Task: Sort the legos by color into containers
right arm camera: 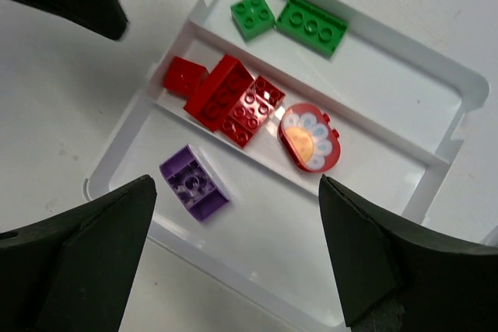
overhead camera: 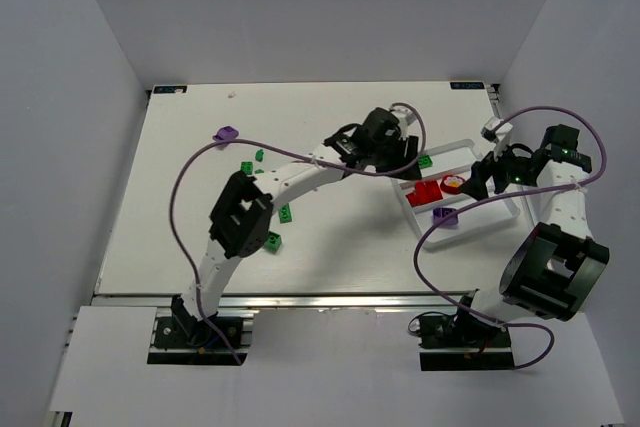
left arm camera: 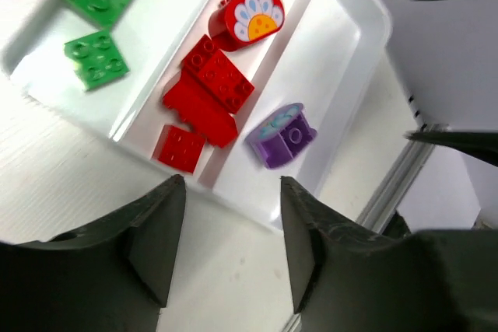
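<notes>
The white tray [overhead camera: 470,144] lies at the right of the table. Its far compartment holds two green legos [right arm camera: 253,15], the middle one several red legos [right arm camera: 226,95] and a red flower piece [right arm camera: 310,138], the near one a single purple lego [right arm camera: 194,183]. The same contents show in the left wrist view: green [left arm camera: 97,60], red [left arm camera: 206,95], purple [left arm camera: 282,136]. My left gripper [overhead camera: 398,155] [left arm camera: 231,184] is open and empty, just left of the tray's end. My right gripper [overhead camera: 487,175] [right arm camera: 237,184] is open and empty above the tray's near compartment.
Loose legos lie on the left half of the table: a purple one [overhead camera: 226,133] at the back, green ones [overhead camera: 246,167] [overhead camera: 259,155] near it, and two more green ones [overhead camera: 285,213] [overhead camera: 273,242] beside the left arm. Grey walls enclose the table.
</notes>
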Robot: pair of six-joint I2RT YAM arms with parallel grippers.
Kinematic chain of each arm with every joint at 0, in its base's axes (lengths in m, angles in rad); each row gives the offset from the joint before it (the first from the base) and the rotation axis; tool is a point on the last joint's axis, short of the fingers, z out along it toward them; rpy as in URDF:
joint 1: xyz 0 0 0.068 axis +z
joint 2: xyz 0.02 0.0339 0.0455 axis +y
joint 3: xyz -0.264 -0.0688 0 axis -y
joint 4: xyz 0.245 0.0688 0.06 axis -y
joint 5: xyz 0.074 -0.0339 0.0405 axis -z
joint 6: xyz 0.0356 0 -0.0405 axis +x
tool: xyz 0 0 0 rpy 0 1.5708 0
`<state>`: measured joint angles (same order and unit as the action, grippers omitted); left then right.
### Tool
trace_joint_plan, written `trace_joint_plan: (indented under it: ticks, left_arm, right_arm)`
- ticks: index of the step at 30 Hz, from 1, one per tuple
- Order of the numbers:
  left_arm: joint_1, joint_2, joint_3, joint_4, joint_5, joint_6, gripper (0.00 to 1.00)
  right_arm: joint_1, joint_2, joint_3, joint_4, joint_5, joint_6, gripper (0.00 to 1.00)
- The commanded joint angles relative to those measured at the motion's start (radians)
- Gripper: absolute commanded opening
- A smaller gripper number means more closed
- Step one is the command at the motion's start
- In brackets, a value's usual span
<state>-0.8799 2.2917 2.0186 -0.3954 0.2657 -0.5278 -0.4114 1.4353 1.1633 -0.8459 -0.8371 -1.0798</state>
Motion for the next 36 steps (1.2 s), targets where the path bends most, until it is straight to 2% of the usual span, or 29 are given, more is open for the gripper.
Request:
trace_joint_plan:
  ticks: [1,3,5,6,7,8,10,12,13,14,15,19,22,27,30,31,34,36]
  left_arm:
    - [0.031,-0.24,-0.119,0.059,-0.121,0.032,0.62]
    - [0.047,-0.344,-0.253,0.076,-0.155,0.029,0.71]
    - [0.073,-0.414,-0.39,0.099,-0.207,0.016,0.86]
    - [0.085,-0.482,-0.437,0.11,-0.218,0.006,0.94]
    - [0.113,-0.515,-0.486,0.134,-0.229,-0.014,0.98]
    - [0.127,-0.55,-0.577,0.145,-0.23,-0.024,0.98]
    - [0.177,-0.65,-0.664,0.17,-0.241,-0.061,0.98]
    - [0.212,-0.719,-0.78,0.188,-0.25,-0.08,0.98]
    - [0.24,-0.783,-0.813,0.188,-0.252,-0.093,0.98]
    - [0.254,-0.813,-0.839,0.182,-0.302,-0.097,0.98]
    - [0.266,-0.84,-0.865,0.176,-0.313,-0.097,0.98]
    - [0.323,-0.957,-0.968,0.1,-0.396,-0.107,0.98]
    - [0.367,-1.021,-1.018,0.034,-0.434,-0.12,0.98]
    - [0.452,-1.095,-1.09,-0.042,-0.454,-0.117,0.98]
    - [0.508,-1.085,-1.078,-0.108,-0.473,-0.046,0.98]
    - [0.528,-1.071,-1.069,-0.141,-0.467,0.013,0.98]
    - [0.627,-0.988,-1.008,-0.183,-0.399,0.163,0.98]
    - [0.68,-0.931,-0.942,-0.198,-0.379,0.241,0.98]
  right_arm:
    - [-0.001,-0.021,0.045,-0.007,-0.156,-0.067,0.89]
    - [0.011,-0.016,0.042,0.034,-0.201,-0.083,0.89]
    - [0.057,0.01,0.033,0.123,-0.168,0.068,0.89]
    - [0.084,0.028,0.053,0.12,-0.105,0.102,0.89]
    - [0.114,0.087,0.087,0.063,-0.086,0.065,0.89]
    - [0.162,0.121,0.129,-0.005,-0.08,0.035,0.89]
    - [0.207,0.158,0.191,-0.038,-0.074,0.052,0.89]
    - [0.3,0.134,0.146,0.046,0.008,0.119,0.86]
    - [0.34,0.098,0.122,0.147,0.045,0.145,0.84]
    - [0.38,0.085,0.101,0.195,0.084,0.203,0.79]
    - [0.464,0.077,0.084,0.23,0.133,0.23,0.77]
    - [0.62,0.12,0.108,0.29,0.193,0.371,0.69]
    - [0.712,0.183,0.18,0.303,0.21,0.466,0.67]
    - [0.81,0.299,0.329,0.242,0.194,0.555,0.7]
    - [0.855,0.332,0.391,0.212,0.179,0.554,0.75]
    - [0.865,0.335,0.397,0.212,0.175,0.544,0.76]
    - [0.896,0.34,0.409,0.199,0.136,0.503,0.89]
    - [0.899,0.339,0.418,0.185,0.112,0.483,0.9]
